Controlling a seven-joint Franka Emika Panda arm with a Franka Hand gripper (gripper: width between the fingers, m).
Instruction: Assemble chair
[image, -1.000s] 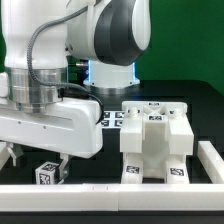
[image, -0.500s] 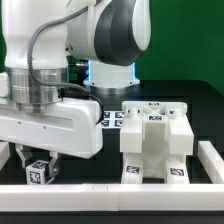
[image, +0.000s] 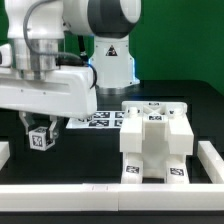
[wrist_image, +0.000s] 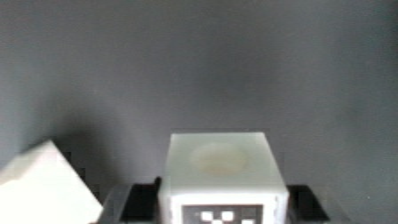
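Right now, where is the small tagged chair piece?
At the exterior view's left, the small tagged chair piece hangs clamped in the gripper above the black table, apart from the assembled chair parts at the right.

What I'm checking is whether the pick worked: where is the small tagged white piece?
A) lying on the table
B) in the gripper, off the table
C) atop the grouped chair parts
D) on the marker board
B: the small tagged piece sits clamped in the gripper, clear of the table, to the exterior view's left of the chair parts.
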